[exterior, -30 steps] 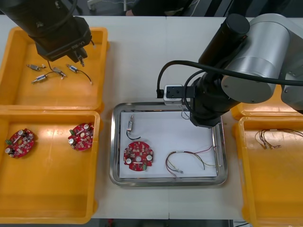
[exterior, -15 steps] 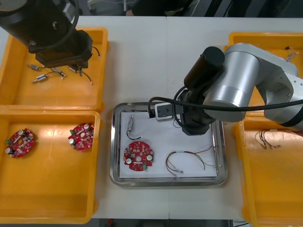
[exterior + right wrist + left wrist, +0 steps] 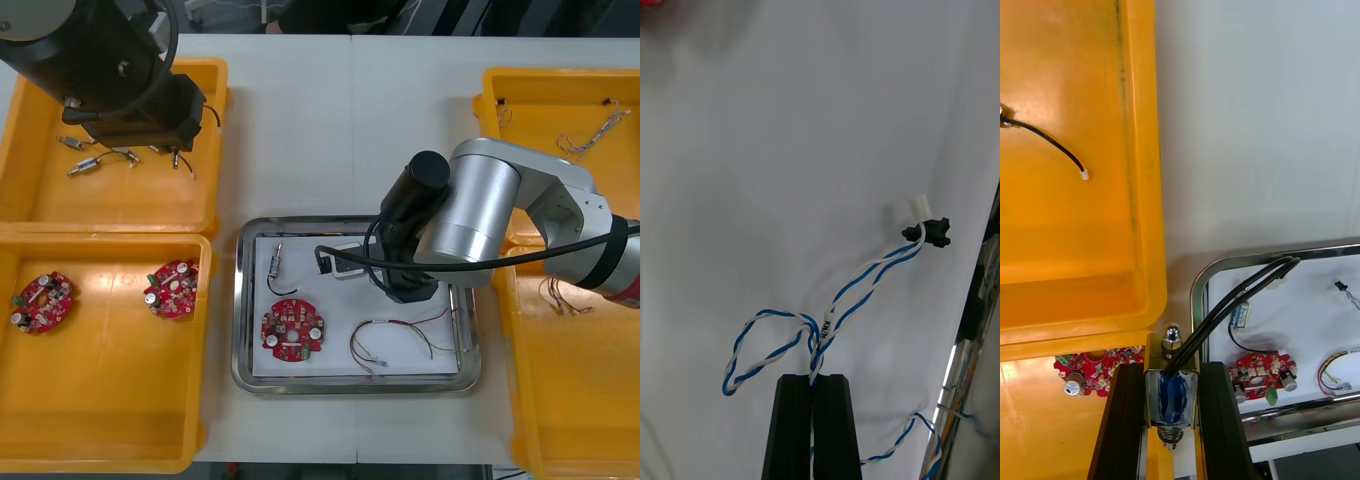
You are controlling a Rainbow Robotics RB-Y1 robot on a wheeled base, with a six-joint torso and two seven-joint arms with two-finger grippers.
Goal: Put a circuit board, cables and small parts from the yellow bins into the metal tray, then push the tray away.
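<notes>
The metal tray (image 3: 245, 300) held a circuit board (image 3: 292, 331), a red and yellow cable (image 3: 385, 340) and seemingly a small metal part (image 3: 276, 262), the right end effector (image 3: 813, 379) pinched a blue and white cable (image 3: 865, 281) above it, and the left end effector (image 3: 1171, 367) clamped a second metal part (image 3: 1172, 394) over a yellow bin (image 3: 60, 200), with the push undone.

Light table (image 3: 300, 120) is carrying five things. Along its left edge sit two yellow bins, touching end to end: the far left bin (image 3: 120, 205) by the far corner and the near left bin (image 3: 100, 400) by the near one. The right edge mirrors it with the far right bin (image 3: 540, 110) and near right bin (image 3: 570, 400). The metal tray (image 3: 350, 383) sits flat between the near pair, just beside each.
</notes>
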